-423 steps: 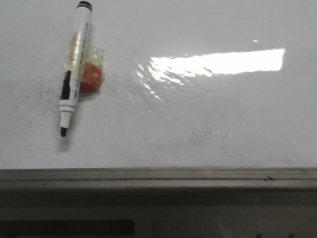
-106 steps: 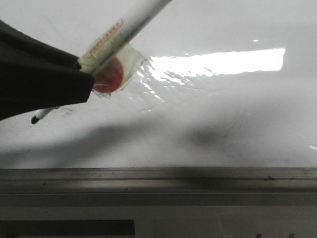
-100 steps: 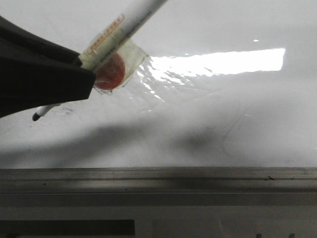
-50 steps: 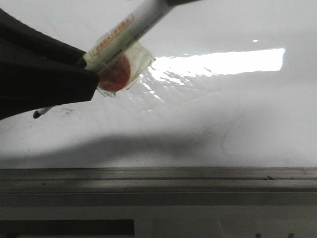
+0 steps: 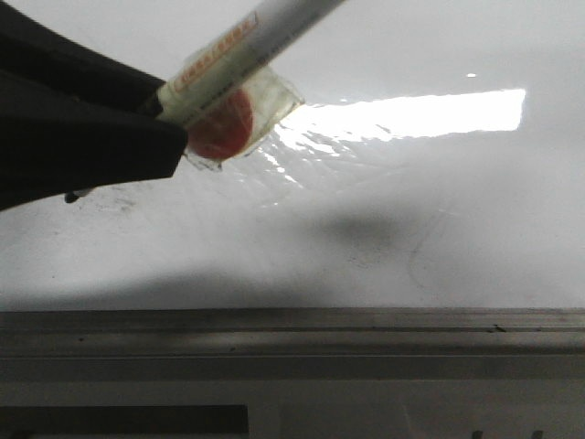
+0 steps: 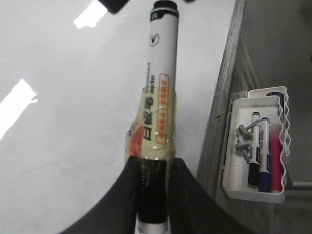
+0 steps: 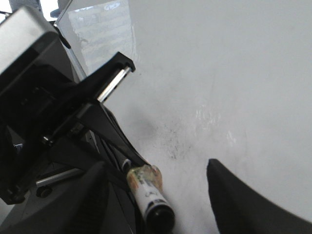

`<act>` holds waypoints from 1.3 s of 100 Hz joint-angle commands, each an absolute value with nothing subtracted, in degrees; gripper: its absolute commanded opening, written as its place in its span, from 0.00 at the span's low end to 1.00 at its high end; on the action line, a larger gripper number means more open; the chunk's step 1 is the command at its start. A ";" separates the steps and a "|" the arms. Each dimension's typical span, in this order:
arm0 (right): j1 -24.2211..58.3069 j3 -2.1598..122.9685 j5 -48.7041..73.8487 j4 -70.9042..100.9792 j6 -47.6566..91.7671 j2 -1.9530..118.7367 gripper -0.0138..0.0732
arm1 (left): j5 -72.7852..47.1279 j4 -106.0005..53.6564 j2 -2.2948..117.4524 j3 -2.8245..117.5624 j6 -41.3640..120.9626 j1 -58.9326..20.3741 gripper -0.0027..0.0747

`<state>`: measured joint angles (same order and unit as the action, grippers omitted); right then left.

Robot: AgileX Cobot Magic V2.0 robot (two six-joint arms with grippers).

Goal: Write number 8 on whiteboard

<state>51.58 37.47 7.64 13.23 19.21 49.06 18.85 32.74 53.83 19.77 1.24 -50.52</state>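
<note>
The left gripper (image 6: 152, 195) has its fingers clamped on the marker (image 5: 239, 48) low on the barrel, near the tip end — in the front view the marker slants from about 8 o'clock up toward 1 o'clock, a red disc (image 5: 222, 128) taped to its side under clear wrap. The nib is mostly hidden behind the black fingers; whether it touches the whiteboard (image 5: 411, 210) I cannot tell. No number 8 is on the board yet: only faint grey smudges, a few dark specks near the nib and the bright glare strip. So my read is that pick-up is done and a handover to the right gripper is about to begin. The next move calls for closing the right gripper on the marker's upper end and letting go with the left, before tracing two closed loops, keeping the stroke clear of the grey edge rail (image 5: 292, 331) at 6 o'clock. The right gripper (image 7: 156, 204) hangs just beside the marker's cap end, fingers spread wide and holding nothing. Off the board's edge, in the left wrist view, a white tray (image 6: 239, 187) holds a black, a blue and a pink marker plus some small grey metal pieces.
</note>
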 commanded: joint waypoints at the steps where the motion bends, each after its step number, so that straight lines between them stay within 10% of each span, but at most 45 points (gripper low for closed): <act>1: 50.73 39.45 5.06 13.56 19.70 48.98 0.62 | 23.79 32.18 52.45 21.58 1.04 -50.42 0.01; 58: 50.73 39.45 5.93 22.18 19.70 52.29 0.61 | 26.38 32.18 52.66 21.58 1.04 -50.42 0.01; 80: 50.73 39.45 5.31 22.40 19.70 52.29 0.33 | 25.74 32.27 52.66 21.47 1.04 -50.42 0.02; 107: 50.73 39.45 6.27 22.40 19.70 52.29 0.08 | 25.74 31.90 52.66 21.47 0.43 -50.42 0.56; 130: 50.73 39.45 6.50 23.31 19.60 52.29 0.08 | 20.68 21.51 48.18 21.47 0.43 -50.42 0.59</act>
